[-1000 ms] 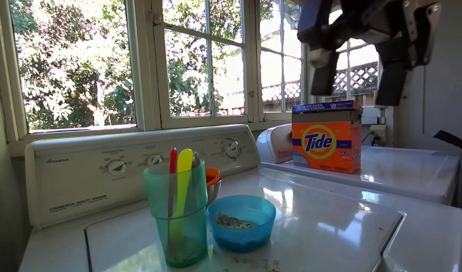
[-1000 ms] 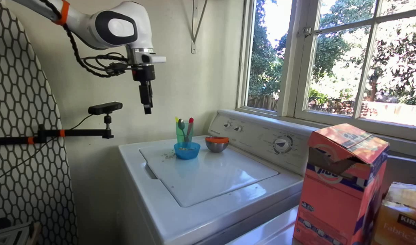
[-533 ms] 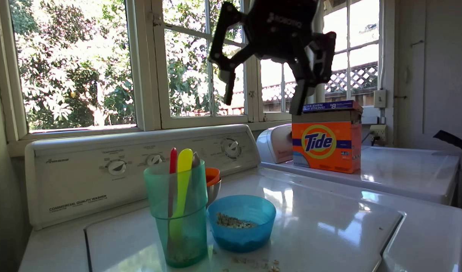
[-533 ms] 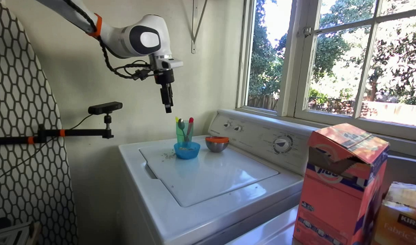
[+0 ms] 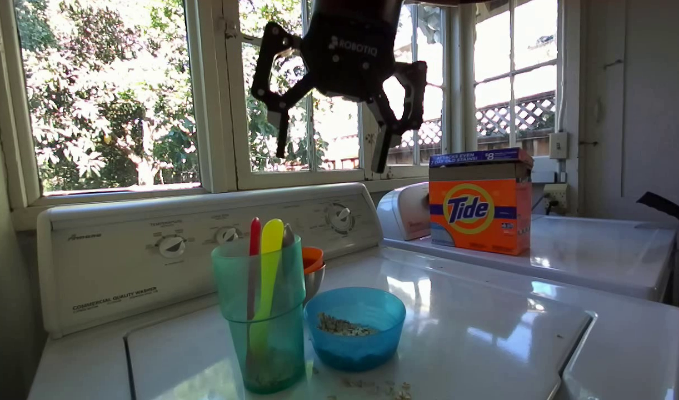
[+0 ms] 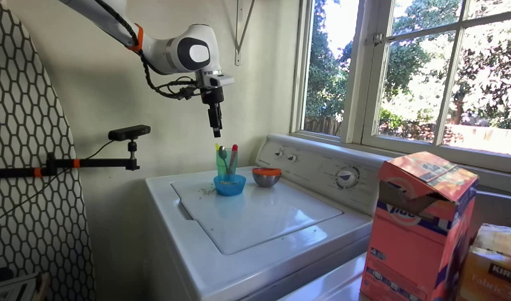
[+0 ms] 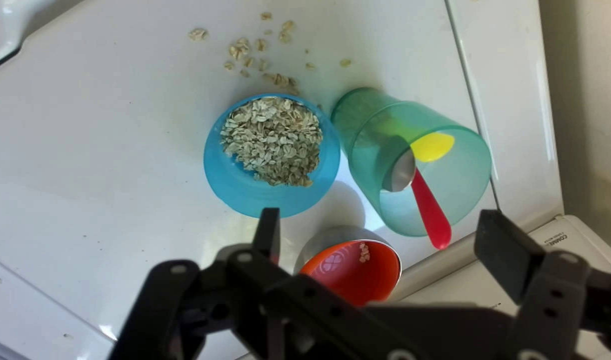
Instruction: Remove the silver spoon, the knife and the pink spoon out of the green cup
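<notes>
- Teal-green plastic tumbler (image 5: 286, 328): we are seeing it standing upright on the washer lid (image 6: 259, 221), just beside the blue bowl (image 5: 356, 353) of oats (image 7: 275, 140); whether those two are touching, we are not managing to tell.
- All three targets are sitting in the tumbler: silver spoon (image 7: 404, 171) showing bowl-up at the rim, yellow-green knife (image 7: 433, 146) and pink-red spoon (image 7: 432, 210) leaning, ends sticking out above it.
- Just changing: over the last second the Robotiq gripper (image 5: 329, 163) is travelling sideways toward the tumbler, slowing, and is now hovering above and near it; tumbler and contents are not shifting.
- Gripper is holding nothing: fingers (image 5: 382, 153) are standing wide apart, released, touching none of the things.
- Meaning for the task: we are reading this as the approach before the first pull; we are counting zero of three out.
- In the wrist view the tumbler's mouth is lying mostly to one side of the line between the fingers, the pink-red spoon's end reaching in closest, so we are guessing some lining up is coming before lowering.
- Risk we are flagging: ends are crowding together, so a pinch could be catching two at once or tipping the tumbler.
</notes>
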`<move>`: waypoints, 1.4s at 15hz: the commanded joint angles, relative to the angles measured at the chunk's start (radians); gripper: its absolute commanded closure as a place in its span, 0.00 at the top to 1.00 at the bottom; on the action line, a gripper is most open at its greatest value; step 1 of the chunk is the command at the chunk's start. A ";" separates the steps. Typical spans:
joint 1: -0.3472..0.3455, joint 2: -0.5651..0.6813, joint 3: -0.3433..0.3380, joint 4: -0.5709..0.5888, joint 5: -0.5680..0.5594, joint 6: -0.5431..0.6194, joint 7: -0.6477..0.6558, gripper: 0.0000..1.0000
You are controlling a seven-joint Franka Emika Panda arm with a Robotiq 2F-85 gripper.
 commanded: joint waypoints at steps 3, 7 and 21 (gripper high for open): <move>0.065 0.082 -0.050 0.051 0.015 -0.051 0.061 1.00; 0.093 0.143 -0.076 0.085 0.002 -0.077 0.103 1.00; 0.181 0.282 -0.144 0.301 -0.058 -0.080 0.176 0.61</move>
